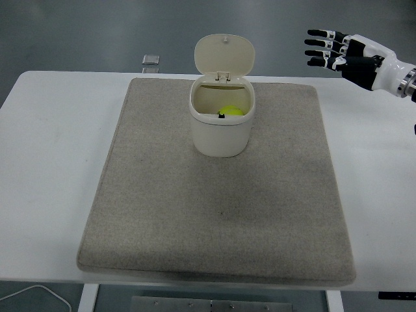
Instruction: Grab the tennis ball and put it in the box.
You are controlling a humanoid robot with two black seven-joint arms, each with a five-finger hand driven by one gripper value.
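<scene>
A yellow-green tennis ball [231, 111] lies inside a cream box [221, 129] that stands on the far middle of a beige mat [214, 214]. The box's hinged lid [224, 56] stands open and upright behind it. My right hand [327, 50] is at the upper right, well to the right of the box and raised above the table, with fingers spread and holding nothing. The left arm does not show.
The mat covers most of the white table [49, 149]. A small grey square object [151, 60] lies at the table's far edge, left of the box. A white cable [32, 294] shows at the bottom left below the table.
</scene>
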